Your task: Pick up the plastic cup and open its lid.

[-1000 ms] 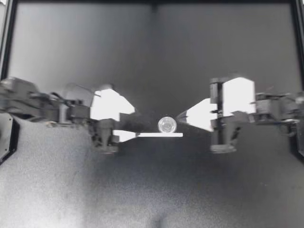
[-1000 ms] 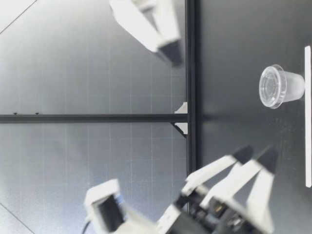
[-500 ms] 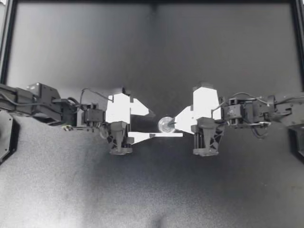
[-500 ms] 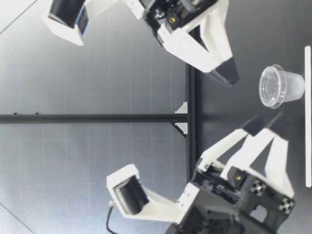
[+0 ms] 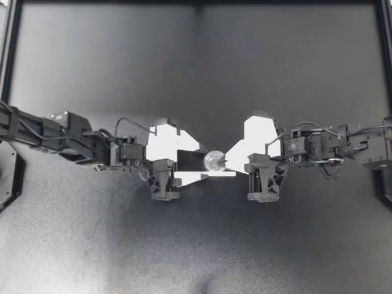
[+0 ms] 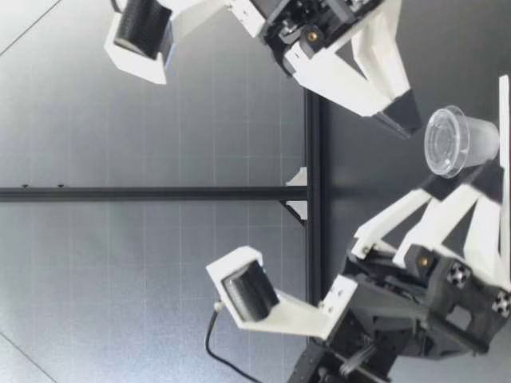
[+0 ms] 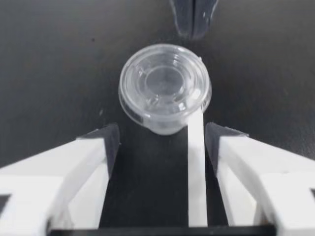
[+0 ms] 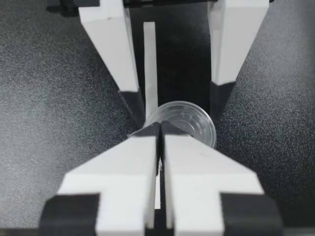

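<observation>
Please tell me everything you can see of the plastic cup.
The plastic cup is small, clear and round, wider at its top, where a clear ridged lid sits closed. It stands upright on the dark table, beside a white strip. Nothing grips it: my left gripper is open just short of it, and my right gripper, shut, points at its rim; contact cannot be told.

The cup (image 5: 215, 160) stands upright mid-surface (image 5: 196, 245), with its lid (image 7: 165, 83) on top. My left jaws, spread apart, sit just left of it. My right jaws, pressed together, sit just right, tips near the lid. A strip (image 5: 211, 174) lies flat beside the cup, reaching between the left jaws.
</observation>
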`<action>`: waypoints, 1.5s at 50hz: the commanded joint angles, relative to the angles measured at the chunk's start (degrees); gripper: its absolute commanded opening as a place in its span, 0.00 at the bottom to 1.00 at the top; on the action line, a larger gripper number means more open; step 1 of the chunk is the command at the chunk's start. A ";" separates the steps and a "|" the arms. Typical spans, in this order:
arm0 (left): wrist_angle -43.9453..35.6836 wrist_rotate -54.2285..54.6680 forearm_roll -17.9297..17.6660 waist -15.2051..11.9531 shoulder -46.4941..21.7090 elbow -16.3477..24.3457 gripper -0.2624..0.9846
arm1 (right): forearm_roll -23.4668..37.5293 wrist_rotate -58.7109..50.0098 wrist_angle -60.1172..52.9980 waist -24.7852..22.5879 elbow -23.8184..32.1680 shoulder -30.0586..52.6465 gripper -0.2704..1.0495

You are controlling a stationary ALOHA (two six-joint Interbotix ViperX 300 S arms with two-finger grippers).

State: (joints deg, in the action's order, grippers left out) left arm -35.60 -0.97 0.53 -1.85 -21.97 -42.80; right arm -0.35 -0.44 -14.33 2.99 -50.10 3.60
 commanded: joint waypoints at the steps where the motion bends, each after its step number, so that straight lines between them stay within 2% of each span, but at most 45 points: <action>1: -0.53 0.00 0.00 -0.44 0.62 1.41 0.69 | -0.09 -0.18 -0.26 0.62 0.97 -0.35 0.04; 20: -0.53 0.00 0.00 -0.97 -1.14 3.08 0.69 | -0.35 -0.26 0.88 1.93 0.53 1.05 0.04; 47: -0.09 0.18 0.09 -0.97 -1.14 3.25 0.68 | -0.88 -0.26 2.90 2.37 0.79 2.11 0.04; 63: 1.85 0.18 0.88 -0.62 -0.97 4.04 0.44 | -0.88 -0.26 2.90 2.37 0.70 2.02 0.04; 68: 1.85 0.26 0.88 -0.62 -0.70 4.04 0.40 | -0.88 -0.26 2.90 2.37 0.53 1.76 0.04; 75: 1.49 0.53 0.88 -0.53 0.09 3.69 0.40 | -0.88 -0.18 2.11 2.37 -0.26 -0.97 0.04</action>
State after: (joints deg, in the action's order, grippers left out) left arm -33.66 -0.53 1.41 -2.29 -24.08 -39.64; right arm -1.14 -0.70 -11.43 4.92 -50.45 5.98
